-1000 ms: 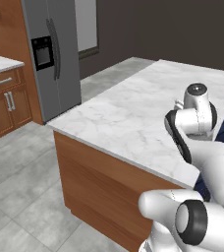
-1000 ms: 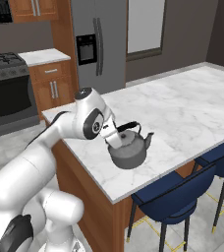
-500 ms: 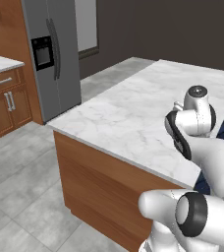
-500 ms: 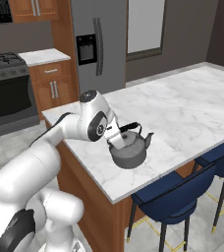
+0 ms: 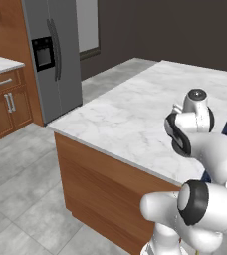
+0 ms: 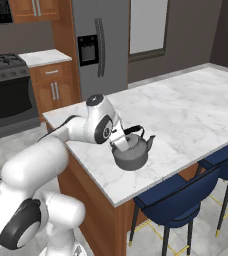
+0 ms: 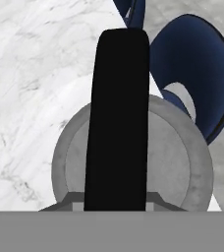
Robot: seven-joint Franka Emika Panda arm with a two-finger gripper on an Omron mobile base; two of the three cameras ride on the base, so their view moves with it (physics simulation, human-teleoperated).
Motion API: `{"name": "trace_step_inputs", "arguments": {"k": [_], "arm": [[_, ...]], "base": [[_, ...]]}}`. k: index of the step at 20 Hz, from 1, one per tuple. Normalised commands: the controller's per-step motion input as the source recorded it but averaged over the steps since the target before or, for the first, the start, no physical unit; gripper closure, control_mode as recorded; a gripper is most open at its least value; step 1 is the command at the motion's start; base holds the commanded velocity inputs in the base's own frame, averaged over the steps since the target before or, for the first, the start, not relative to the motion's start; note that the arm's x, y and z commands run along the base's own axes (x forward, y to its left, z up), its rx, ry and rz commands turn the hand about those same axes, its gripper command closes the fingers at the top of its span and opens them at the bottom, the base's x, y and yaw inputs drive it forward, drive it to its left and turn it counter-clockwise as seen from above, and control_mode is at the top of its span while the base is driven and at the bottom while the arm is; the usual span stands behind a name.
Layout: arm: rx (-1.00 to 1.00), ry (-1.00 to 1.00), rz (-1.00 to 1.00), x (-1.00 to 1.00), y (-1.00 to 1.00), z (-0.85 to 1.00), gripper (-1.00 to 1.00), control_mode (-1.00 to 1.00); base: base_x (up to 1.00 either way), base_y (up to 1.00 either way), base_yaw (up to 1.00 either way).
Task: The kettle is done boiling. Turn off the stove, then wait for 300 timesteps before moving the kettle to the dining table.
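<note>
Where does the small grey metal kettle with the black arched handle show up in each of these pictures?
Left base view: hidden behind the white arm.
Right base view: centre, grey metal kettle near the table's edge.
Hand view: fills the lower middle.
Shared landmark: white marble dining table.

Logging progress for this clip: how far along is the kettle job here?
Done: the kettle is off the stove and over the dining table. In hand: the tool is shut on its black handle; whether the base touches the marble is unclear. Left: release and withdraw. The burner state cannot be read.
</note>
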Motion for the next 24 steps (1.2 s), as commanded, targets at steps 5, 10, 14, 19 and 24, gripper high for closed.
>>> {"name": "trace_step_inputs", "arguments": {"k": [5, 10, 14, 19, 24], "arm": [[0.02, 0.00, 0.02, 0.21, -0.01, -0.13, 1.00, -1.00], [0.00, 0.00, 0.00, 0.17, -0.04, -0.14, 1.00, -1.00], [0.00, 0.01, 0.00, 0.21, -0.03, -0.22, 1.00, -1.00], [0.00, 0.02, 0.00, 0.27, -0.01, -0.25, 1.00, -1.00], [0.00, 0.00, 0.00, 0.24, -0.05, -0.19, 1.00, -1.00]], "base": [[0.00, 0.00, 0.00], [0.00, 0.00, 0.00], [0.00, 0.00, 0.00], [0.00, 0.00, 0.00], [0.00, 0.00, 0.00]]}}
